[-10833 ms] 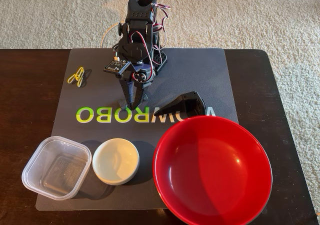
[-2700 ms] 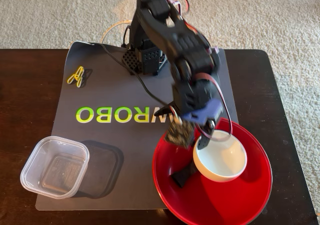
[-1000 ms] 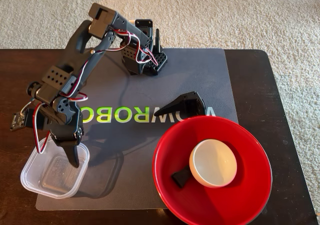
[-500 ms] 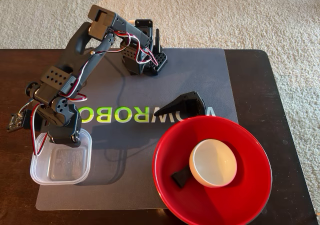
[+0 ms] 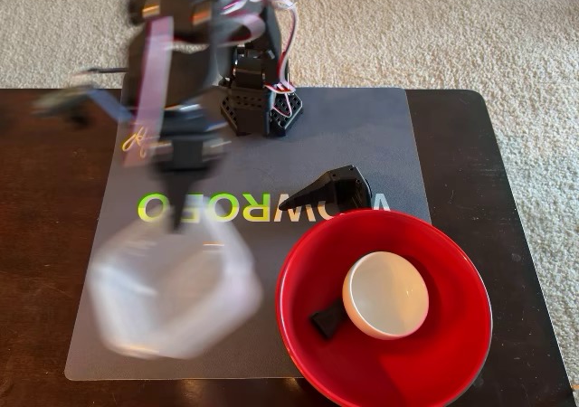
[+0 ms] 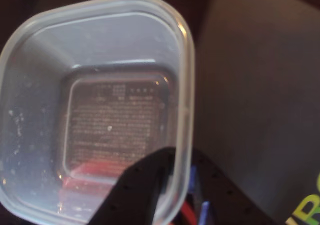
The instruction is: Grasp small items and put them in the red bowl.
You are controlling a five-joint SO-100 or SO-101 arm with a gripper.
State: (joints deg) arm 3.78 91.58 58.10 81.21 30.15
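One wall of the clear square plastic tub (image 6: 95, 115) sits pinched between the tool (image 6: 172, 185) fingers, one inside, one outside, so it can ride toward the large glossy red bowl (image 5: 434, 353). Only the fixed view shows it blurred above the grey mat (image 5: 362, 136), left of the bowl.
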